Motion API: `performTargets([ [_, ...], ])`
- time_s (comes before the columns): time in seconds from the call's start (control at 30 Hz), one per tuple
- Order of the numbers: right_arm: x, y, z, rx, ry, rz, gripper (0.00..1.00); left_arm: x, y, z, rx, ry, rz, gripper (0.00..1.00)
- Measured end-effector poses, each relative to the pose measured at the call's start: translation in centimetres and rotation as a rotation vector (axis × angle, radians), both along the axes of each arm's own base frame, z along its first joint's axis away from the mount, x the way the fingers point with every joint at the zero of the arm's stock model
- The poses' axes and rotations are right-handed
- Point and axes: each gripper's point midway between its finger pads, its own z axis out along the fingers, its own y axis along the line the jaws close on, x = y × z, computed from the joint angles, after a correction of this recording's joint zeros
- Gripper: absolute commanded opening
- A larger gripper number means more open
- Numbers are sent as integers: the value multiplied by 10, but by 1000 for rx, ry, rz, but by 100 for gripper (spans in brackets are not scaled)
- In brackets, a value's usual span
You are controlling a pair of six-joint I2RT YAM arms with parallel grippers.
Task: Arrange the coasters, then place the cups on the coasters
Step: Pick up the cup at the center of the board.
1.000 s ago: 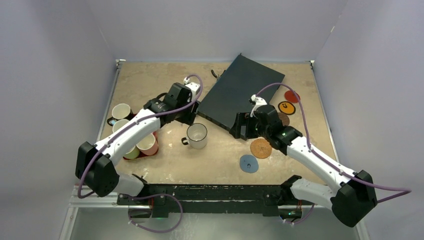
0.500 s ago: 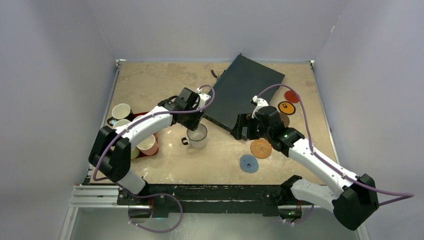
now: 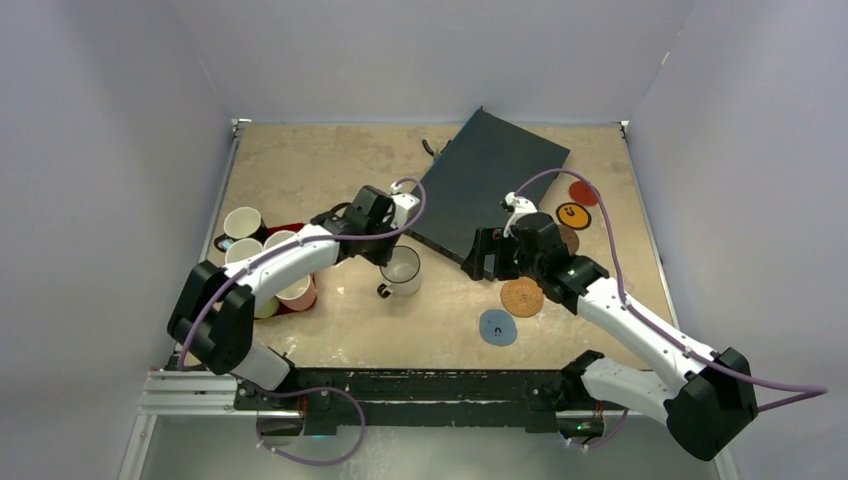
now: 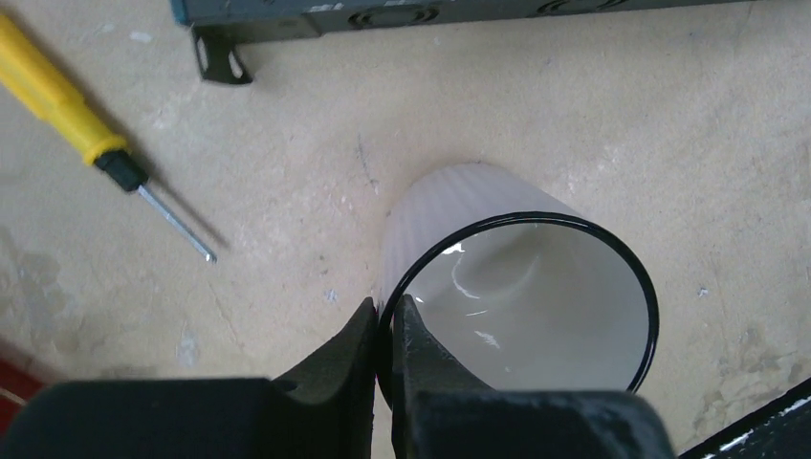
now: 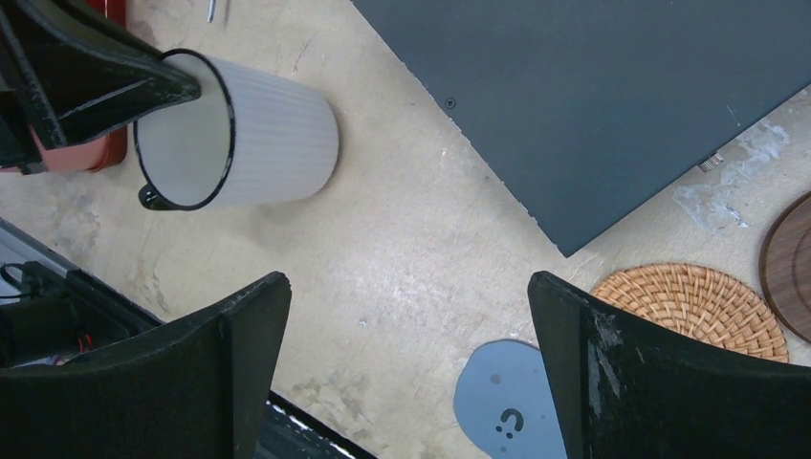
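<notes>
The left jaws pinch the rim of the white cup [image 3: 402,270] in the middle of the desk [image 3: 300,165]. The right jaws gape wide, holding nothing. Next the cup likely stays in the middle of the desk as the left jaws open.

Bare tabletop [image 3: 440,310] lies open between the white mug [image 3: 402,270] and the woven coaster [image 3: 522,296], and the right gripper [image 5: 409,287] hangs over it with fingers spread wide; the dark slab [image 3: 490,185] walls off the far side, its near corner just beside the mug; the left arm [image 3: 290,255] lies across the way to the cups [image 3: 243,222] crowded at the left edge; a yellow screwdriver [image 4: 67,110] lies near the slab's edge.
</notes>
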Motion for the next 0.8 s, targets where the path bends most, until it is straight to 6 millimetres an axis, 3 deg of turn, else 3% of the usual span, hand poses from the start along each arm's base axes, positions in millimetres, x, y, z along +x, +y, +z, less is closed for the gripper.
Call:
performTargets([
  [0.13, 0, 0, 0, -1, 1, 0, 98, -10, 17, 6, 6, -9, 104, 0],
  [0.33, 3, -3, 0, -12, -10, -21, 98, -16, 41, 21, -63, -11, 451, 0],
  [0.53, 0, 4, 0, -23, -26, -34, 98, -34, 43, 10, -166, 61, 690, 0],
  [0.8, -45, 72, 3, -54, -59, 110, 96, -48, 30, -2, -193, 105, 850, 0],
])
